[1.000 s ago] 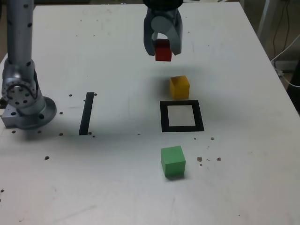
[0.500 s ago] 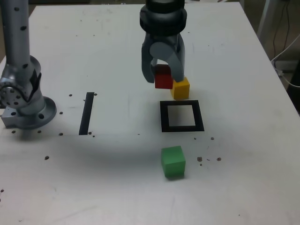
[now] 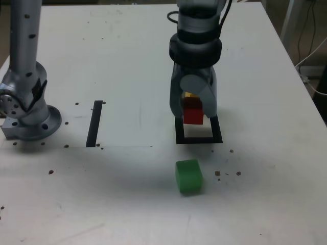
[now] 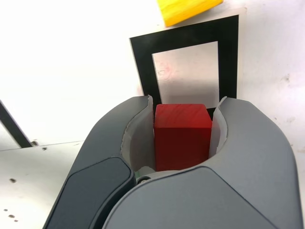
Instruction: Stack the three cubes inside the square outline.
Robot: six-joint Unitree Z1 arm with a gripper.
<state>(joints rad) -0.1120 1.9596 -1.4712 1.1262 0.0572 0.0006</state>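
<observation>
Mostly hidden behind the tool (image 3: 193, 113) pinching the red cube (image 3: 193, 115), the yellow cube (image 3: 189, 95) barely shows.

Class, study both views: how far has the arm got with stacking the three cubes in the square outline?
Done: nothing is stacked; the black square outline holds no cube. In hand: the gripper grips the small red cube between its fingers, above the outline. Left: set it down, then add the yellow cube just beyond the frame and the green cube in front of it.
</observation>
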